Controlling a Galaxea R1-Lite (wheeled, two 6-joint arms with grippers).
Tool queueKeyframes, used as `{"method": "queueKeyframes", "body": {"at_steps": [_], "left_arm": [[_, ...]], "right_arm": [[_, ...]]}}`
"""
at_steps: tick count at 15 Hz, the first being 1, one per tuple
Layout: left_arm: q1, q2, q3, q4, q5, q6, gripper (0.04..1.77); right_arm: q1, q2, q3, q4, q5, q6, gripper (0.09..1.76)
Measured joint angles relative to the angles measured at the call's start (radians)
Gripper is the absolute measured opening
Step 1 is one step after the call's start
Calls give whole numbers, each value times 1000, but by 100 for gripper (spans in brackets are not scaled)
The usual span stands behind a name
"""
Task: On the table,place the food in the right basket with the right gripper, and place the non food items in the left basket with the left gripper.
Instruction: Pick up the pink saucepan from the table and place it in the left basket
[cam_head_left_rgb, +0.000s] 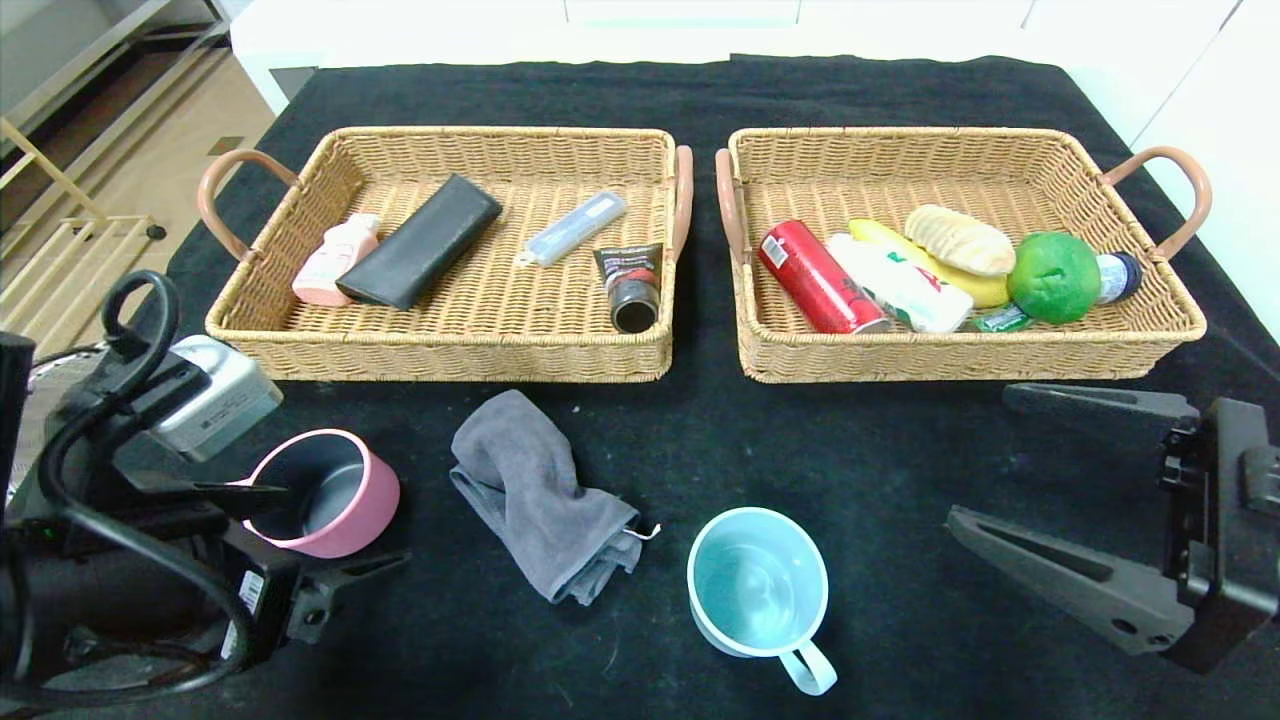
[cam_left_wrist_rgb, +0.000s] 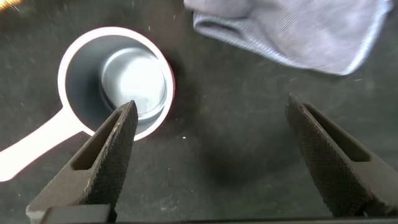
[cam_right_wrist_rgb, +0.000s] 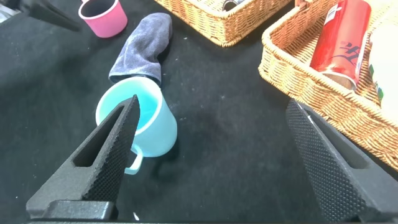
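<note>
On the black table (cam_head_left_rgb: 850, 450), the right basket (cam_head_left_rgb: 1100, 345) holds the food: a red can (cam_head_left_rgb: 815, 275), a green lime (cam_head_left_rgb: 1052, 277) and a ridged bread loaf (cam_head_left_rgb: 958, 240). The left basket (cam_head_left_rgb: 440, 350) holds a black case (cam_head_left_rgb: 420, 255) and some small toiletries. My left gripper (cam_head_left_rgb: 348, 521) hovers open and empty at the front left, beside a pink cup (cam_head_left_rgb: 325, 490). My right gripper (cam_head_left_rgb: 978, 455) stands open and empty at the front right, short of the right basket. In the right wrist view the right gripper (cam_right_wrist_rgb: 212, 102) has bare table between its fingers.
A crumpled grey cloth (cam_head_left_rgb: 540, 495) lies between the pink cup and a light blue mug (cam_head_left_rgb: 757, 585) at the front centre. A banana (cam_head_left_rgb: 975, 285), a white packet (cam_head_left_rgb: 900, 285) and a small bottle (cam_head_left_rgb: 1118, 277) also lie in the right basket.
</note>
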Motion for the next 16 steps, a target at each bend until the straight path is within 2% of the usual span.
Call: {"method": "queueKeyframes", "body": {"at_steps": [3, 16], "left_arm": [[17, 42, 2, -9, 32, -6, 172], [85, 156, 0, -16, 27, -5, 172]], "right_arm": [[3, -3, 3, 2, 0, -2, 171], [10, 11, 12, -3, 0, -2, 171]]}}
